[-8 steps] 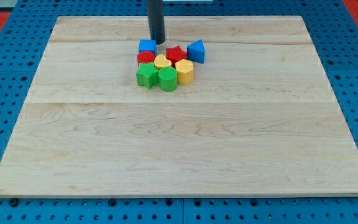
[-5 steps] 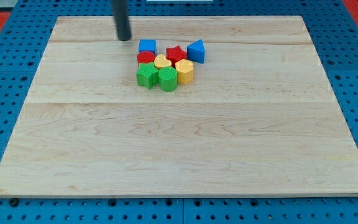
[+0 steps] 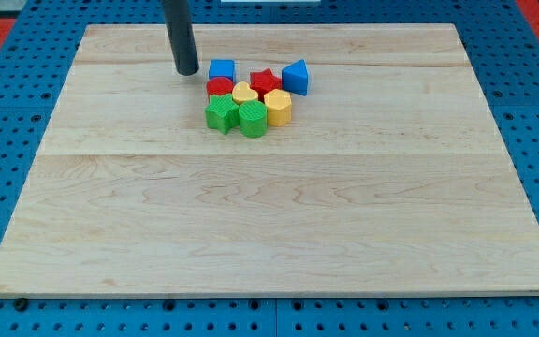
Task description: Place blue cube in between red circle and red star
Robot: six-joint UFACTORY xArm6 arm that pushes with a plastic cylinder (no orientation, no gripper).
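Note:
The blue cube sits at the top left of a tight cluster of blocks near the board's top middle. The red circle lies just below it, touching it. The red star is to the cube's right, with a small gap between them. My tip rests on the board just left of the blue cube, a short gap away, at about the cube's height in the view.
A blue triangle is right of the red star. A yellow heart, a yellow hexagon, a green star and a green circle fill the cluster's lower part. The wooden board lies on a blue pegboard.
My tip moved from just above the cube's right side leftward, then came toward the camera a little to sit left of the blue cube. The blocks have not moved.

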